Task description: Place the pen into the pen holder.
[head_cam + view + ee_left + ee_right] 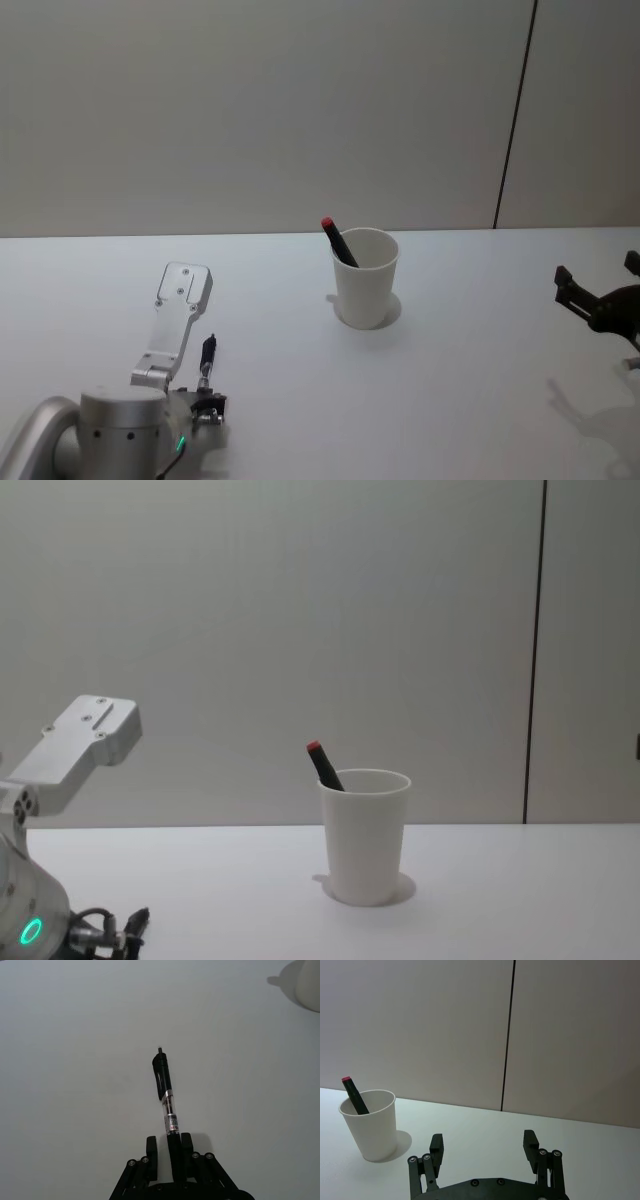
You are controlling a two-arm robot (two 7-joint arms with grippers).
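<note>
Plainly risks a slip. Straddles the lower end of the pen (pixel 165 1090) with the left gripper (pixel 170 1147), claw narrow, near the near left corner of the worktop (pixel 480 380); cannot tell whether clamped. Takes it so near the end as to invite swinging or dropping on the lift. Needs a long carry to the pen holder (pixel 364 280), mid-worktop toward the far edge. Risks fouling on the red-capped marker (pixel 338 242) leaning inside, or toppling the cup. Parks the right gripper (pixel 484 1145) wide, empty, at the right edge.

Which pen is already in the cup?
The dark pen with the red end, leaning in the white paper cup. The black-and-clear pen is outside, at the left gripper.
</note>
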